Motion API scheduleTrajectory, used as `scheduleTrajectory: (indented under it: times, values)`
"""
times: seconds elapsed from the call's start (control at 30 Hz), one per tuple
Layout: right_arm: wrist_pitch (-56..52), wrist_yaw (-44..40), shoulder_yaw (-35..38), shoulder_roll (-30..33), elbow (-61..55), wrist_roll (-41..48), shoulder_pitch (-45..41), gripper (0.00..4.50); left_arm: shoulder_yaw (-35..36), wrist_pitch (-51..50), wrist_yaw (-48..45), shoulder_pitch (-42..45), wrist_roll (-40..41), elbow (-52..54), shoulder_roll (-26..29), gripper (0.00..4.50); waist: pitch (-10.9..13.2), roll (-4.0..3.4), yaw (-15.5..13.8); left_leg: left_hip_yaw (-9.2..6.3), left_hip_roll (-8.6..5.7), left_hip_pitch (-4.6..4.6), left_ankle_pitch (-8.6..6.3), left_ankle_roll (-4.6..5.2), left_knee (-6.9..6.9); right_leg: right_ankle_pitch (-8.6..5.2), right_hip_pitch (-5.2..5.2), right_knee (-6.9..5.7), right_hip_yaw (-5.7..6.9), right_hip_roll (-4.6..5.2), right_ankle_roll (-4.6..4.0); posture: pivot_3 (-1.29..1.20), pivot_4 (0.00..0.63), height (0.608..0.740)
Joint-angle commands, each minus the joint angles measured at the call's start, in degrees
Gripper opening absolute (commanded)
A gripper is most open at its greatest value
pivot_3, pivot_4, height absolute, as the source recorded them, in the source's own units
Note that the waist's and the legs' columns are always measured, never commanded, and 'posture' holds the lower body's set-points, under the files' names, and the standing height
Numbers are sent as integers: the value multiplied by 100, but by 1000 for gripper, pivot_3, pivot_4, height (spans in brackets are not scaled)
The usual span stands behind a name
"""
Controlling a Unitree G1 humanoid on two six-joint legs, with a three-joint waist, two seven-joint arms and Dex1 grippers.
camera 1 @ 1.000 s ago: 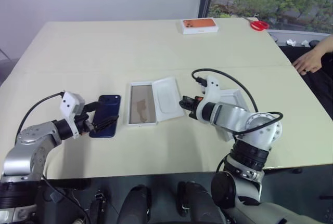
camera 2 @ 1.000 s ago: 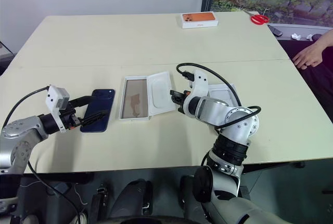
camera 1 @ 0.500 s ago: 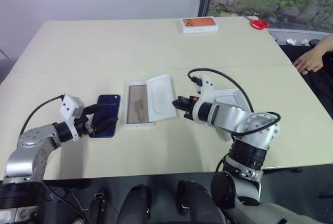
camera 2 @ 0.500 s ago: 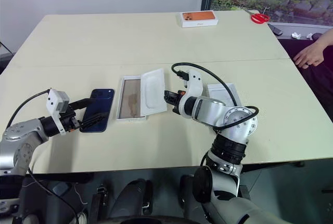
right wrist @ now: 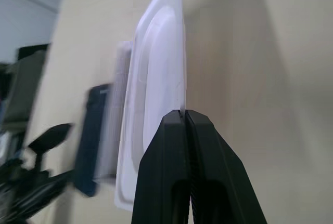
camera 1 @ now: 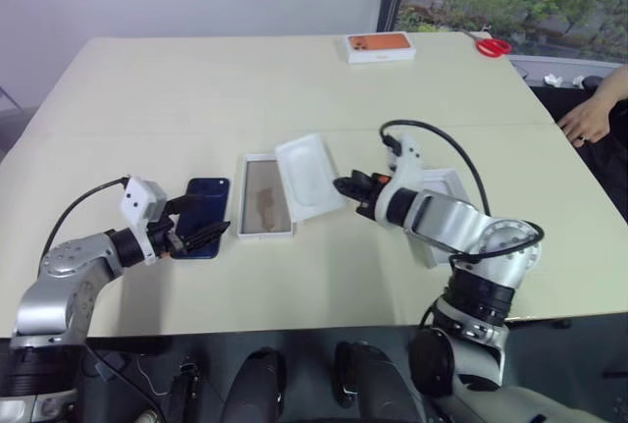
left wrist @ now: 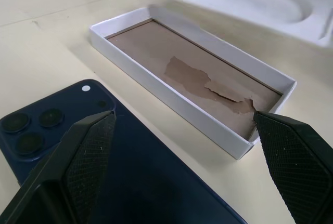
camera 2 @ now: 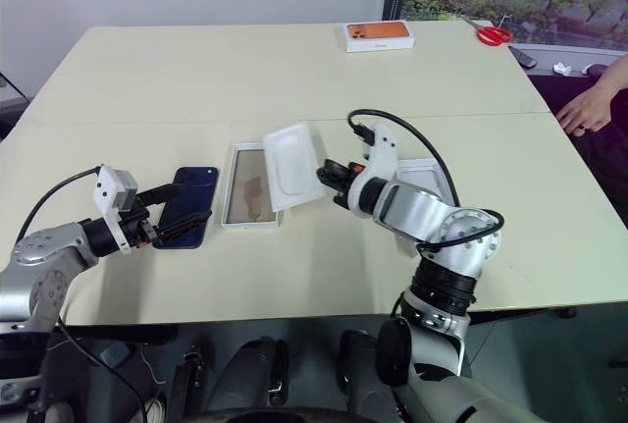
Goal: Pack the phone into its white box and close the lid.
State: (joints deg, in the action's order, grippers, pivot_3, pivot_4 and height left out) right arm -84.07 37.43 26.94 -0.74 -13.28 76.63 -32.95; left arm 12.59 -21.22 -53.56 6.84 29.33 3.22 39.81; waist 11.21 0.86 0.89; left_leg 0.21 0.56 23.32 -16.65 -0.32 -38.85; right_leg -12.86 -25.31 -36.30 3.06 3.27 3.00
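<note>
The dark blue phone lies flat on the table, camera cluster up. My left gripper hovers over its near end, open, holding nothing. Just right of the phone sits the white box, its tan-brown floor bare. My right gripper is shut on the edge of a flat white insert with an oval recess, held tilted above the box's right side. The lid lies on the table under my right forearm, mostly hidden.
A white box with an orange picture and red scissors lie at the far edge of the table. A person's hand rests at the table's right edge.
The right gripper has raised the insert it already held a little and turned it. The left arm and the phone have stayed still.
</note>
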Motion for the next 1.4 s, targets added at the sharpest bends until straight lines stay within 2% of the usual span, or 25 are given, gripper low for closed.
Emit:
scheduleTrajectory:
  times: [0.03,0.37,0.77,0.87,1.0,1.1,1.27,1.4]
  values:
    - [156,29,-308,107,-200,248,144,77,42,94,-88,129,15,-79,-1,4500,0,0,17,0,1,0,0,0,0,0,0,-1,0,-1,0,0,150,740]
    - [798,94,-656,758,-428,368,607,77,88,587,-473,162,-97,-764,26,4500,0,-1,1,0,29,-3,0,0,-2,6,-2,-1,-5,-46,-11,0,150,740]
    - [1460,-1,-976,1422,-531,209,813,77,6,605,-505,230,-112,-751,-23,4500,-1,0,-10,1,29,-2,0,0,-5,7,-2,-1,-8,-46,-13,0,150,740]
    - [1573,75,-1100,1321,-471,356,761,77,-43,518,-457,279,-98,-648,-60,4500,-1,1,-11,1,31,-3,0,1,-6,8,-2,-1,-9,-47,-14,0,150,740]
    - [2313,641,-1267,634,-379,1652,504,77,-42,467,-438,280,-99,-587,-74,4500,-1,0,23,2,38,-3,0,1,-7,11,-3,-1,-12,-49,-17,0,150,740]
    - [2601,940,-1561,553,-386,2104,414,77,-46,437,-429,271,-111,-551,-86,4500,-1,0,16,2,46,-4,0,1,-7,15,-6,-5,-13,-55,-24,0,150,740]
    - [2699,1017,-2413,478,-140,2238,350,77,-62,389,-388,252,-108,-484,-116,4500,-2,2,-6,6,40,-2,0,1,-13,15,-5,-3,-15,-53,-24,0,150,740]
    - [2785,955,-2775,458,117,2139,282,77,-65,361,-360,224,-103,-432,-116,4500,-2,2,1,15,39,-3,0,1,-16,15,-5,-3,-22,-50,-25,0,150,740]
